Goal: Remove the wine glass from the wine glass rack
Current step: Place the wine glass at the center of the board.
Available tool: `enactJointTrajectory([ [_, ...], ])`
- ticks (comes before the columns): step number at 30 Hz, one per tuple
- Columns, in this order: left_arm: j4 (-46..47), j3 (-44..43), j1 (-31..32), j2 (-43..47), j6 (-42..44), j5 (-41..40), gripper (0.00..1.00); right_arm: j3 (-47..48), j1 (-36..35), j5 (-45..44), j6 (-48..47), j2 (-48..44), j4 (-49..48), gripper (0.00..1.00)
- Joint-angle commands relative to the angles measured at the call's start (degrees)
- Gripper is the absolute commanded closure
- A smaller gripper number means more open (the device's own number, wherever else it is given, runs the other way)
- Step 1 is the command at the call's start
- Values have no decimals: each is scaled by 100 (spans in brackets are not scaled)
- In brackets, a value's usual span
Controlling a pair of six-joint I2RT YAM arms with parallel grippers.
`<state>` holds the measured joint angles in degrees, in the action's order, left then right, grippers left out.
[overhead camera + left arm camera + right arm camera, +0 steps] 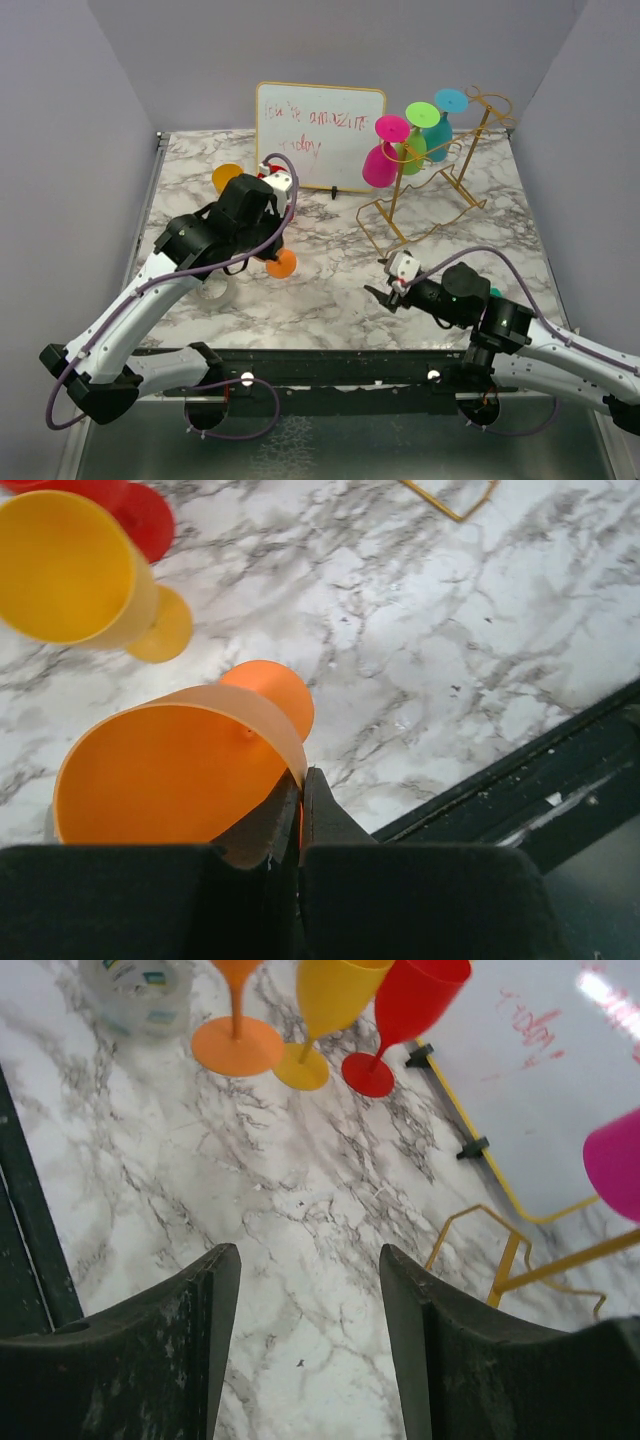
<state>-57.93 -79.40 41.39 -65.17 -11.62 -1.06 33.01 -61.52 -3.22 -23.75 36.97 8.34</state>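
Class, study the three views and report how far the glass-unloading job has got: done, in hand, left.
Done, apparently: the yellow glass and red glass stand on the table. In hand: the left tool is shut on the rim of the orange glass, its foot off the table. Left: the pink glass, green glass and teal glass hang on the rack; the right tool is open and empty, short of it.

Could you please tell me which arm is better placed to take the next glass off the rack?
The right arm, probably: the right pincer is open and empty near the rack, while the left pincer is shut on the orange glass, farther away.
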Motion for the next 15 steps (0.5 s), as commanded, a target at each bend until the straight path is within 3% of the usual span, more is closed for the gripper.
enactJointTrajectory([
  [1,-478,-167,15,251,-420,-1488,100,601,-4,-1333,2098,127,270,37],
  [6,-646,-260,8,300,-517,-2319,100,1330,-1,-1791,3273,541,1090,36],
  [11,-765,-126,-86,144,-565,-2955,100,1381,-3,-2068,4015,538,1211,34],
  [15,-667,3,-521,73,-317,-2853,100,1110,-5,-2415,4367,326,1072,34],
])
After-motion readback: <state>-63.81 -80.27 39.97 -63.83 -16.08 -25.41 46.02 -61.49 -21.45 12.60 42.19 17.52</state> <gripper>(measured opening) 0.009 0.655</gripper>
